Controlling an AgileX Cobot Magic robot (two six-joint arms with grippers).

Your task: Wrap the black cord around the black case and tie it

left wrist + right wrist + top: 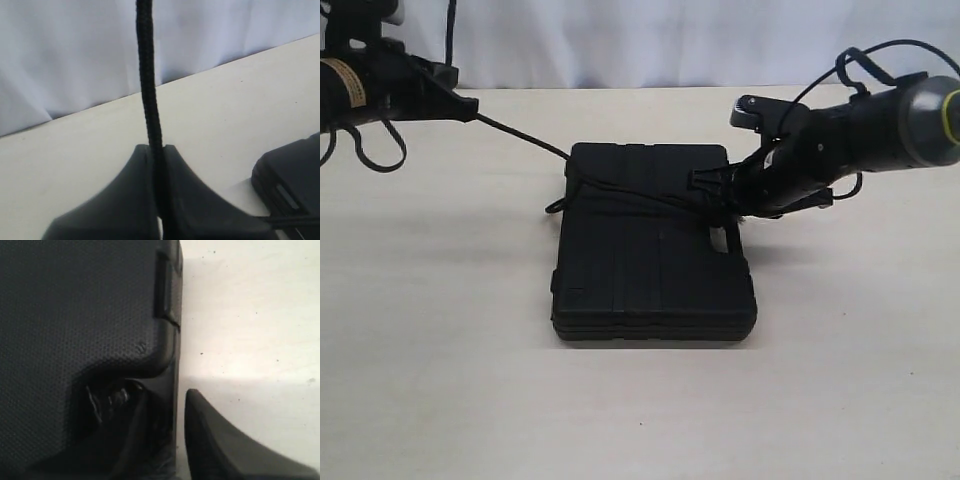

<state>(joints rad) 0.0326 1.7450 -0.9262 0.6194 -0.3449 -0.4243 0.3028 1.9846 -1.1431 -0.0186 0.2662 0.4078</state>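
Note:
The black case (650, 260) lies flat in the middle of the table. The black cord (520, 135) runs taut from my left gripper (470, 110), raised at the far left, down to the case's far left corner. From there it crosses the lid to my right gripper (712, 195) at the handle edge. In the left wrist view the cord (147, 75) is pinched between the shut gripper (156, 150). In the right wrist view my right gripper (167, 392) straddles the case (75, 305) edge. A greyish frayed bit (167, 467) sits deep between its fingers (220, 445).
The pale table (440, 330) stretches around the case, with a white curtain (650, 40) behind its far edge. A corner of the case (295, 175) shows in the left wrist view. Robot cables loop above the right arm (880, 130).

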